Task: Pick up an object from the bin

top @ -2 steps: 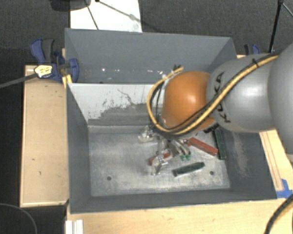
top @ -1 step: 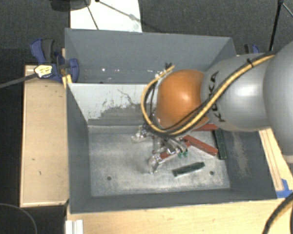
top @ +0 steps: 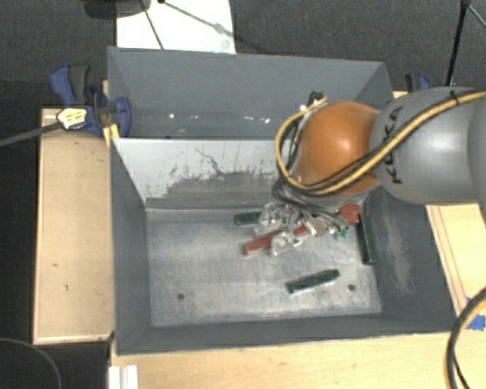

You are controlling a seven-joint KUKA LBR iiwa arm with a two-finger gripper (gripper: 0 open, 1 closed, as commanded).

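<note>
Tool (top: 285, 232) low over reddish-brown stick (top: 257, 248); "KUKA" lettering (top: 394, 148) on grey arm (top: 449, 152)

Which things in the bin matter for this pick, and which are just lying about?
Job: gripper, low in the bin, mid-floor; reddish-brown bar right by it.
Lying about: dark bar nearer the front; dark strip along the right wall; small dark piece toward the back; red piece at the back right.

A robotics lab: KUKA arm (top: 441, 160) over grey metal bin (top: 243, 96)
</note>
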